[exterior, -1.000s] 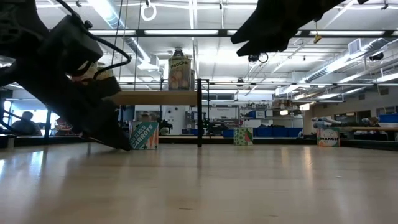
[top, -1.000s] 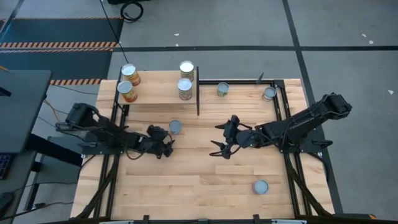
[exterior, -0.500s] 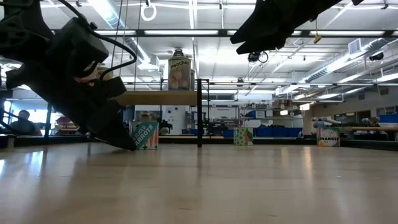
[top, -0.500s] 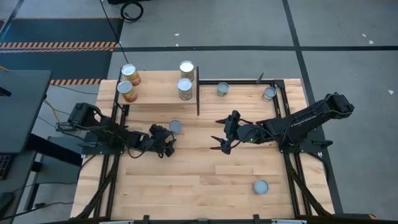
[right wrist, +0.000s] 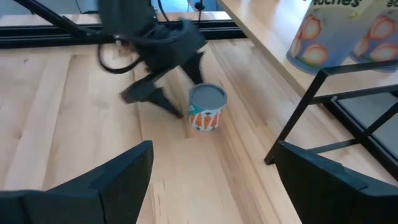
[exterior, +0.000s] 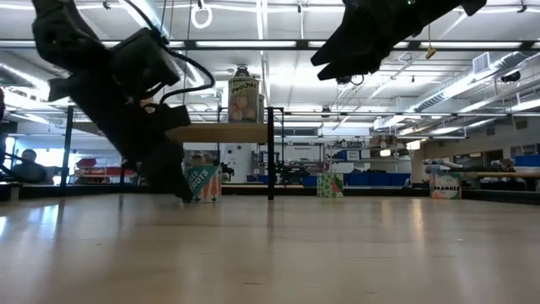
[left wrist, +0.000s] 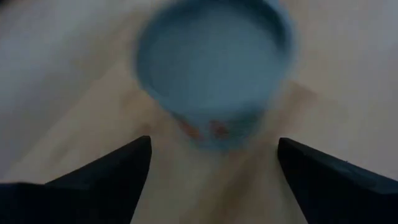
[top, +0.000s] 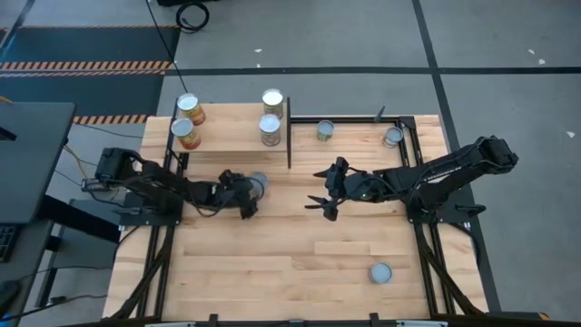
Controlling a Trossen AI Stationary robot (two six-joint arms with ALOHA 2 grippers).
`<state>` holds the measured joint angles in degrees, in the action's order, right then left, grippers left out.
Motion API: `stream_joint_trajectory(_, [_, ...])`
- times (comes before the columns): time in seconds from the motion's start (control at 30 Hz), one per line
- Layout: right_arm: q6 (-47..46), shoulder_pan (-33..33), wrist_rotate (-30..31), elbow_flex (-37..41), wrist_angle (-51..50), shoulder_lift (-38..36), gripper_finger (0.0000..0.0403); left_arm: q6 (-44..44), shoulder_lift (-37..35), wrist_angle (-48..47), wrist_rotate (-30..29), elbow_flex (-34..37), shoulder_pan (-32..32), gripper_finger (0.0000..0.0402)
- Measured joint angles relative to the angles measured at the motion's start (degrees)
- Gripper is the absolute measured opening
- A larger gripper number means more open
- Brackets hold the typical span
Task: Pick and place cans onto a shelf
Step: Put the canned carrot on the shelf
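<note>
The left claw is low over the worktop, at about 10 o'clock from the worktop's centre. Its fingers are spread, one on each side of a carrot can. The fingers are near the can, but contact cannot be confirmed. This can stands upright on the worktop, just in front of the shelf, at its 6 o'clock side.

The right claw hangs above the worktop at about 1 o'clock from centre, fingers spread and holding nothing. It points toward the carrot can and the left claw.

Four cans stand upright on the shelf: two orange-red cans at its 9 o'clock end, and two pale cans at its 3 o'clock end.

Three more cans stand on the worktop: one at 12 o'clock, one at 2 o'clock, and one at 5 o'clock, well apart from the rest.
</note>
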<state>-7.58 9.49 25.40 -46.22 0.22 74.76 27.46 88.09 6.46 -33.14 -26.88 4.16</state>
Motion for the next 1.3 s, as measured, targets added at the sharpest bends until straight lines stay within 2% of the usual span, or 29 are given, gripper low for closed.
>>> stream_joint_trajectory(0.1, [-0.2,-0.1,-0.8,0.0,-0.4,0.0,0.0341,-2.3,-0.2,1.8,0.3,-1.4,-2.0,0.0357])
stream_joint_trajectory(0.23, [-0.3,-0.1,-1.3,0.0,-0.7,0.0,0.0341,-5.0,0.5,7.1,4.1,-1.8,-3.5,0.0357])
stream_joint_trajectory(0.4, [-0.3,-0.1,-1.3,0.0,-0.8,0.0,0.0341,-7.4,2.0,14.3,4.3,-1.9,-4.7,0.0357])
stream_joint_trajectory(0.57, [-0.3,-0.1,-1.5,0.0,-0.8,0.0,0.0341,-9.1,4.2,15.2,5.4,-3.5,-6.6,0.0357])
stream_joint_trajectory(0.73, [-0.3,-0.3,-1.7,0.0,-1.0,0.0,0.0341,-10.7,5.6,8.0,5.4,-9.3,-7.4,0.0357])
stream_joint_trajectory(0.97, [-0.3,-0.3,-1.7,0.0,-1.5,0.0,0.0341,-8.5,6.5,-8.6,6.6,-17.6,-8.4,0.0337])
stream_joint_trajectory(1.17, [-0.4,-0.3,-2.0,0.0,-1.9,0.0,0.0341,-6.8,6.7,-13.0,13.2,-21.2,-8.6,0.0292])
stream_joint_trajectory(1.3, [-0.4,-0.3,-3.0,0.0,-2.2,0.0,0.0341,-4.1,6.7,-20.7,15.1,-24.8,-6.5,0.0282])
